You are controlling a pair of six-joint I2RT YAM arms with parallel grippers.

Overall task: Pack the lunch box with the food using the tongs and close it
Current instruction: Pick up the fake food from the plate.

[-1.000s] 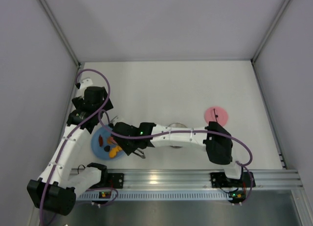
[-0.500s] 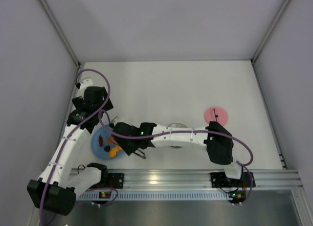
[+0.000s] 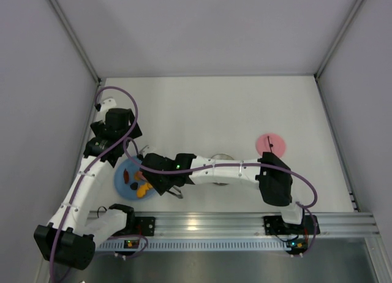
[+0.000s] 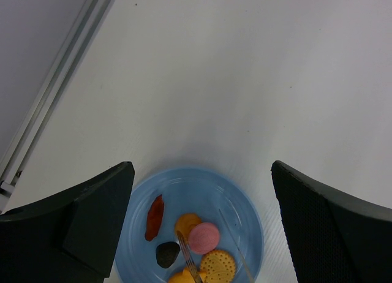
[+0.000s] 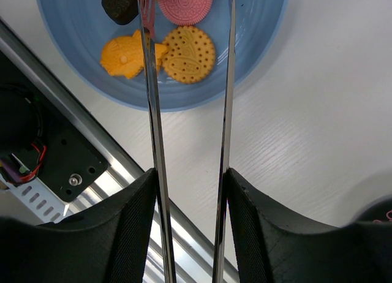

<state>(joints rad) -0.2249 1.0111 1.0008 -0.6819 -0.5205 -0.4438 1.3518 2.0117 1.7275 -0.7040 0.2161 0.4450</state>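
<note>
Table [image 3: 214, 111]: white; blue plate [image 5: 257, 50] lay ahead of right gripper [image 5: 191, 185].
Right gripper: held tongs [image 5: 151, 111] over food [image 5: 190, 53].
Left gripper [image 4: 202, 173]: stood wide.
Change: none visible.

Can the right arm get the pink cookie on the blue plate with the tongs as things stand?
Probably yes. The right gripper holds the tongs with both tips over the plate, and the pink cookie lies between them. The yellow biscuit also sits in that gap.

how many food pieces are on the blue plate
6, all on the plate. In the left wrist view: red strip at the left, dark lump below it, orange round, pink round, yellow biscuit, and an orange fish at the bottom edge. More may be hidden under the tongs.
</note>
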